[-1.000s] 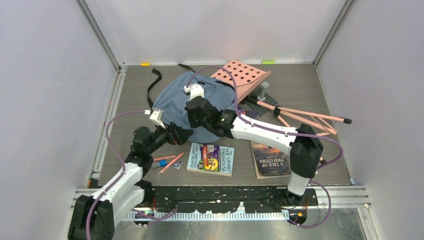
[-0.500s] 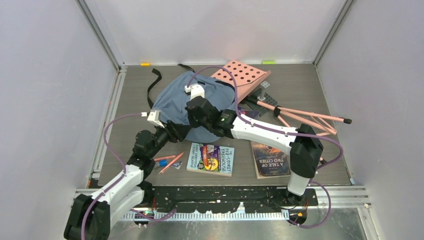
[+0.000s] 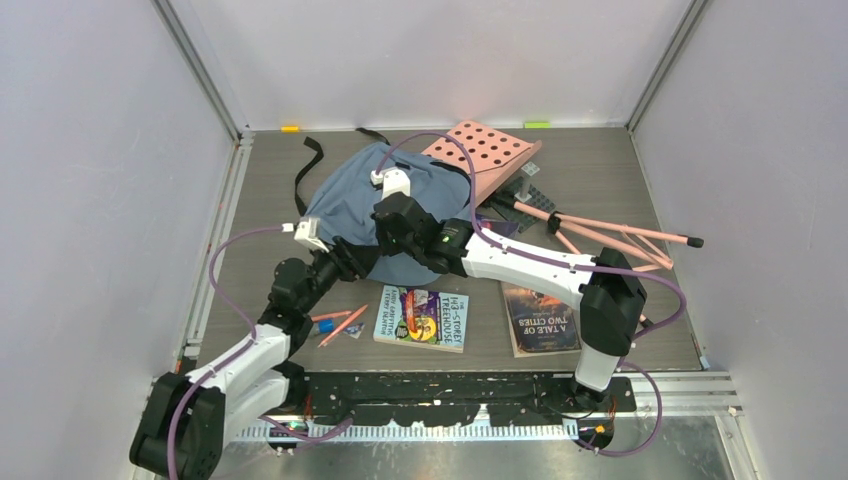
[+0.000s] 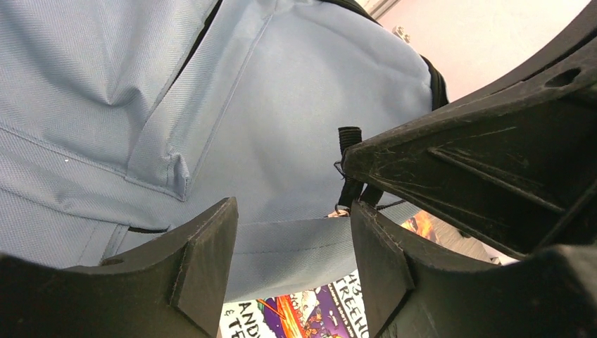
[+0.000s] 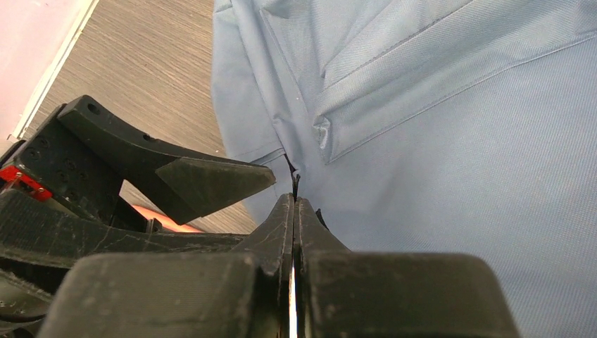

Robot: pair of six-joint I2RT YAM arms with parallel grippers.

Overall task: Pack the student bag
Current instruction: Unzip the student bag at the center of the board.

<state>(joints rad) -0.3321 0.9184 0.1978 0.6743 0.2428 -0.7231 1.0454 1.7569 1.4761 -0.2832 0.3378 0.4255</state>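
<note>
Soft, creased dusty-blue fabric student bag

Both arms cover the near edge of the student bag, so its opening cannot be seen. The right claw pinches something dark and too small to name; the left wrist view cuts off the book below the bag

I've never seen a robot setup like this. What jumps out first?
The dusty-blue student bag slumps mid-table, and both arms crowd its near edge: the right gripper is shut on a small black tab at the bag's seam, while the left gripper straddles a fabric fold. Behind it leans a pink perforated board; two books lie in front.
</note>
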